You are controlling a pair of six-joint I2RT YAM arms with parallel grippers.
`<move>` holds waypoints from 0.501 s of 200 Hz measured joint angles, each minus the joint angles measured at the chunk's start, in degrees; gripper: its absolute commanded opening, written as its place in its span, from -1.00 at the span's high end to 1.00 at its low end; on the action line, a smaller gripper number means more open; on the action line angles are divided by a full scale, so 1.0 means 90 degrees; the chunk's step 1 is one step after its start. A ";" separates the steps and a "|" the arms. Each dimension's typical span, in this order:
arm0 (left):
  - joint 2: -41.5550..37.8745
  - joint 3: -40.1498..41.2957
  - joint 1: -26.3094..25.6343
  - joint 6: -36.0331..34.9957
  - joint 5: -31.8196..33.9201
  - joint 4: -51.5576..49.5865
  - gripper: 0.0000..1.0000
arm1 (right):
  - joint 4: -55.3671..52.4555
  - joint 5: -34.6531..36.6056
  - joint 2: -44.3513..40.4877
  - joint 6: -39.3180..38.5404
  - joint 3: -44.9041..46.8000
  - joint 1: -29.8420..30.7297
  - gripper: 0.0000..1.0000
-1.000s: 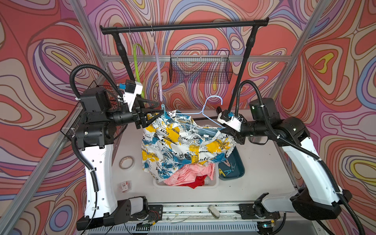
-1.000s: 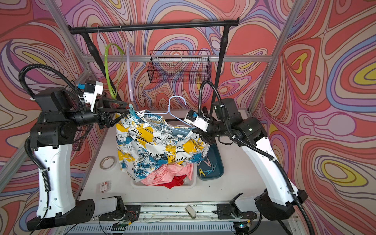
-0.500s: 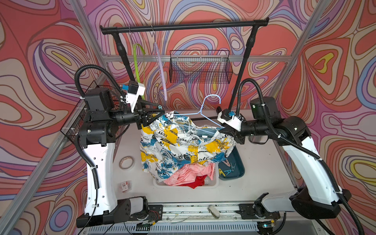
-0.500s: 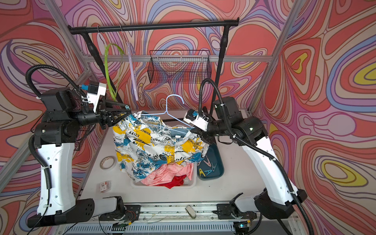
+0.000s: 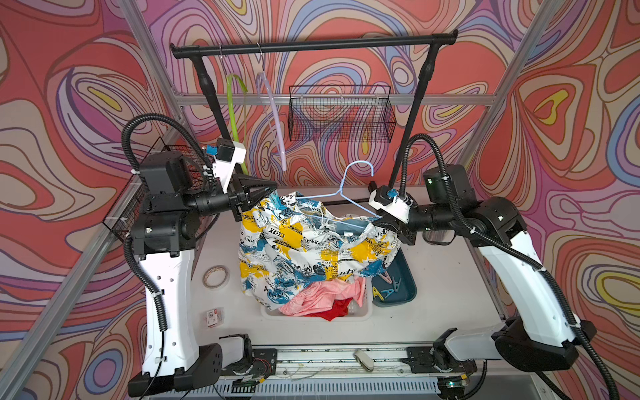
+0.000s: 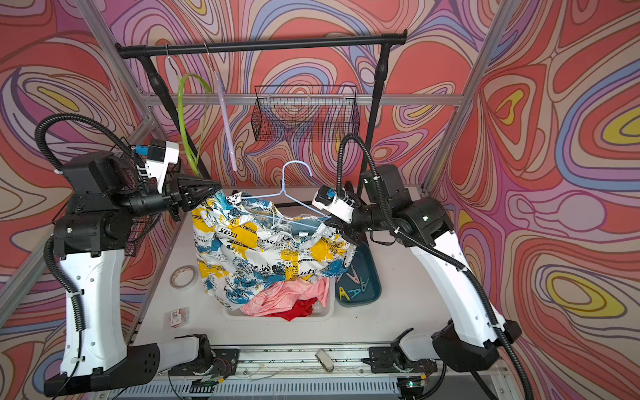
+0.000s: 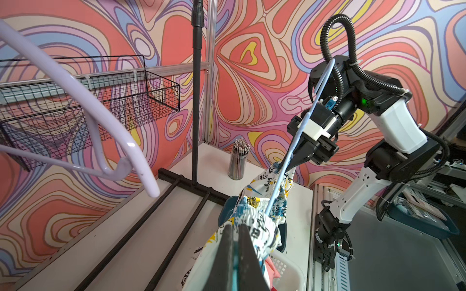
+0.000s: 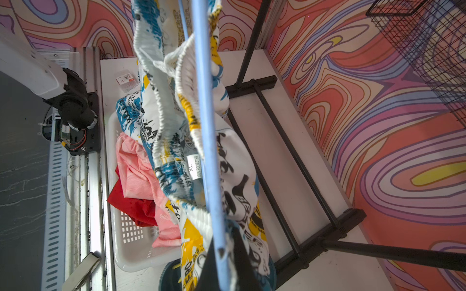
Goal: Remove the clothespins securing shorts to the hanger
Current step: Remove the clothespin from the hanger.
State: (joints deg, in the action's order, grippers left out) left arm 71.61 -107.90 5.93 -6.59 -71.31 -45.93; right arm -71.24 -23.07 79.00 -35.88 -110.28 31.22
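The shorts (image 5: 311, 249), the newspaper-print pair, hang on a blue hanger (image 5: 356, 204) above the white basket (image 5: 349, 317). The hanger's long bar runs straight across from one arm to the other. The right gripper (image 5: 378, 221) is clamped on the bar's right end. The left gripper (image 5: 272, 190) sits at the opposite end, jaws pressed together at the waistband. Between them shows what is probably a teal clothespin (image 7: 235, 273), though cloth hides most of it. The left arm is nearer, so the peg should come off leftward along the bar.
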 measured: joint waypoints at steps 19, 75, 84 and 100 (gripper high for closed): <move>-0.0177 0.0000 0.0000 0.0189 0.0066 0.0189 1.00 | 0.0078 0.0007 -0.0068 0.0024 0.0124 0.0002 1.00; -0.0355 0.0000 -0.0005 0.0928 0.0306 0.0782 1.00 | 0.0151 0.0136 -0.0148 0.0100 0.0250 0.0005 1.00; -0.0355 0.0000 -0.0036 0.1117 0.0308 0.0899 1.00 | 0.0202 0.0214 -0.0148 0.0131 0.0340 0.0005 1.00; -0.0369 0.0000 -0.0296 0.1396 0.0415 0.1010 1.00 | 0.0282 0.0342 -0.0085 0.0170 0.0413 0.0005 1.00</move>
State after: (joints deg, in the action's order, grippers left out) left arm 68.29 -107.90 3.27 5.98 -67.57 -36.84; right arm -68.71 -19.99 78.24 -34.35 -106.56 31.27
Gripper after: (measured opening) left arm 0.058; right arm 0.051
